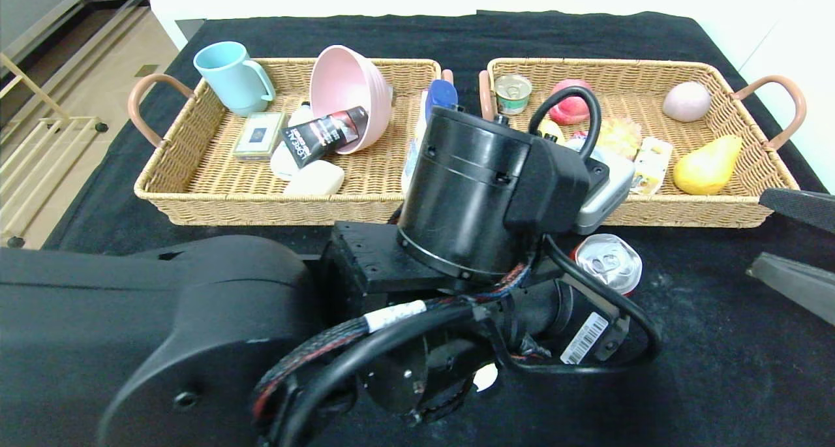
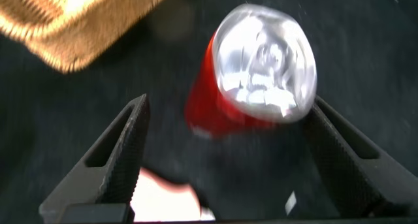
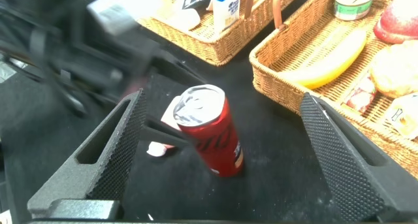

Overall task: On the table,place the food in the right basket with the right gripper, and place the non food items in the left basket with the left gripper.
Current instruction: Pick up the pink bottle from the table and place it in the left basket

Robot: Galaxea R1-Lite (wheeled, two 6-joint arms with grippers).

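Left gripper fingers spread apart, straddling the red drink can, not clamped. Head view hides those fingers behind the wrist; only the can top shows, standing on the table just in front of the right basket. Right gripper fingers wide apart, can between them farther off. Bare cloth right of can. Tube lettering unreadable.

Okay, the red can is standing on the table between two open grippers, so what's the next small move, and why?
Probably back the left gripper away from the red drink can. Its fingers stand open around the can, which sits upright on the table outside the right basket. A drink is food, so the open right gripper, already facing it, should take it.
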